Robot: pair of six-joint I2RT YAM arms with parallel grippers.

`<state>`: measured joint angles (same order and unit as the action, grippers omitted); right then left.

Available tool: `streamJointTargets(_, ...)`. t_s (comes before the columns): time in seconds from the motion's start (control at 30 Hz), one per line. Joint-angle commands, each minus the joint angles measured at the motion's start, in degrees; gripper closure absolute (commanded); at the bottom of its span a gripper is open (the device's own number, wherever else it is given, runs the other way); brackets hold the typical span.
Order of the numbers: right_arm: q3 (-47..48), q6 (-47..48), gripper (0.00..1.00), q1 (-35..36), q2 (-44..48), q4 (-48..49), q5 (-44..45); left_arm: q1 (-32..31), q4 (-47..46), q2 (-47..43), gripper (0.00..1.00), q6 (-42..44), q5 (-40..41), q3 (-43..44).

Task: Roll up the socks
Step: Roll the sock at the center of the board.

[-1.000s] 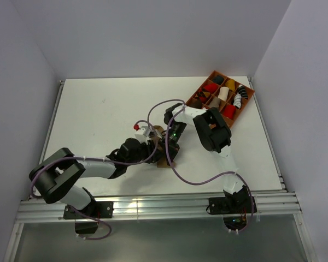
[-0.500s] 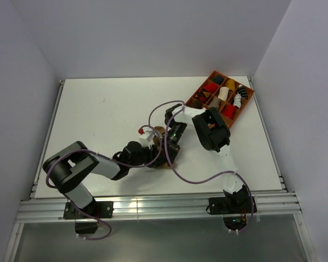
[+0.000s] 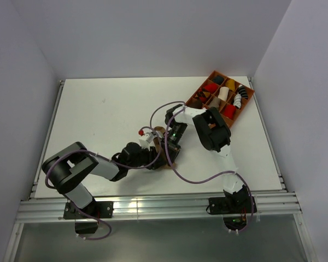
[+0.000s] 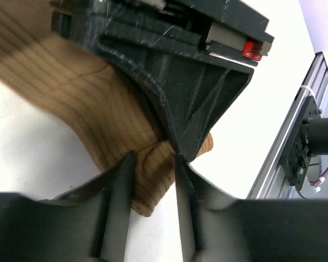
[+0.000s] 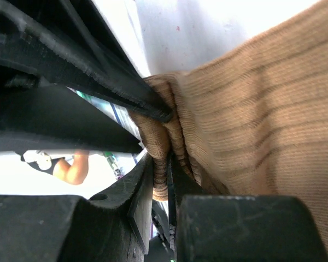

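Spanning the view, the white desk (image 3: 98, 109) carries a brown divided tray (image 3: 214, 73) at its far right corner. The tan sock (image 4: 71, 93) lies bunched mid-desk, toward the near edge, between both wrists. The left gripper (image 4: 154, 164) is nearly closed, its fingers still apart around one fold. The right gripper (image 5: 161, 174) is clamped almost shut on another fold.

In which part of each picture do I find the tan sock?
Top external: the tan sock lies just below the centre, mostly covered.
Left wrist: the tan sock runs from upper left to lower middle.
Right wrist: the tan sock fills the right half.
Shared landmark: the white table under it.
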<state>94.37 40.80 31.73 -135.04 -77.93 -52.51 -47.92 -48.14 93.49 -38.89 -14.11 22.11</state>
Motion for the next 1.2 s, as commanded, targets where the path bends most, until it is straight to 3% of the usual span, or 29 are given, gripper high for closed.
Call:
streamJointTargets(0.0, -1.20, -2.21, 0.85, -0.70, 1.97, 9.11, 4.96, -0.68, 2.43, -1.38, 0.68, -1.53, -1.80, 1.27)
streamJointTargets(0.2, -3.66, -4.41, 0.83, -1.05, 4.35, 13.33, 7.15, -0.68, 11.90, -0.25, 0.90, -3.11, 0.31, 4.08)
streamJointTargets(0.27, -5.33, -6.06, 0.77, -1.05, 5.92, 16.30, 8.56, -0.77, 15.68, -0.07, 1.00, -5.56, 1.70, 5.65)
streamJointTargets(0.4, -8.41, -8.97, 0.63, -1.49, 10.32, 21.32, 12.34, -0.68, 25.10, 1.95, 1.00, -10.49, 0.93, 8.82)
streamJointTargets(0.53, -10.77, -9.51, 0.58, -2.28, 14.36, 23.96, 13.49, -0.59, 30.11, 3.45, 1.00, -15.41, -0.65, 10.23)
streamJointTargets(0.67, -13.94, -10.21, 0.56, -3.69, 19.37, 26.86, 13.49, -0.33, 33.72, 5.56, 1.00, -19.01, -1.97, 12.26)
streamJointTargets(0.9, -20.97, -9.16, 0.55, -7.82, 28.33, 31.69, 14.36, 3.44, 31.98, 8.36, 1.00, -23.94, -9.69, 11.12)
streamJointTargets(1.17, -36.43, -3.80, 0.50, -6.25, 46.59, 46.63, 19.63, 8.63, 33.28, 12.23, 1.00, -27.20, -20.16, 10.94)
